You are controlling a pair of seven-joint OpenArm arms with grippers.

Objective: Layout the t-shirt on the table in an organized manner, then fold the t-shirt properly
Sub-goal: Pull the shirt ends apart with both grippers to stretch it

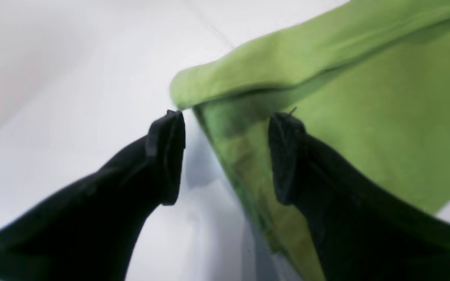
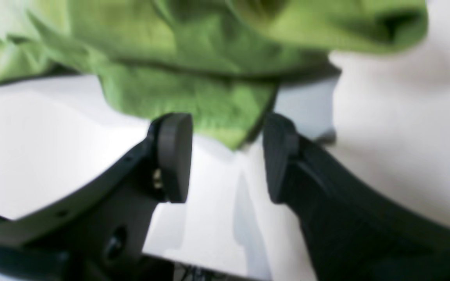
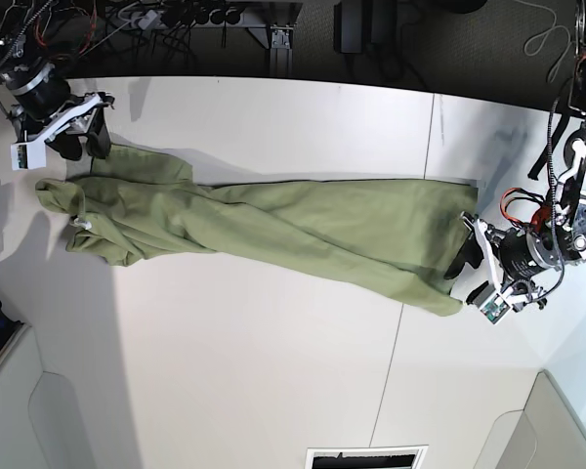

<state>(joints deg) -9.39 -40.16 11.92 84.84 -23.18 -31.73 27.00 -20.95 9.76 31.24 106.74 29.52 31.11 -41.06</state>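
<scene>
The olive-green t-shirt [image 3: 273, 225] lies stretched in a long wrinkled band across the white table [image 3: 254, 381]. Its bunched end is at the left and its flatter end at the right. My left gripper [image 3: 464, 266] is open at the shirt's right end. In the left wrist view the left gripper [image 1: 227, 156] straddles the folded edge of the shirt [image 1: 365, 117], one finger over bare table, one over cloth. My right gripper [image 3: 86, 147] is open at the shirt's far left corner. In the right wrist view a corner of the shirt [image 2: 225, 113] points between the fingers of the right gripper [image 2: 227, 160].
A thin dark seam [image 3: 410, 254] crosses the table near the shirt's right end. Cables and dark equipment [image 3: 205, 20] run along the far edge. Grey panels stand at the near left [image 3: 20, 410] and near right [image 3: 557, 420] corners.
</scene>
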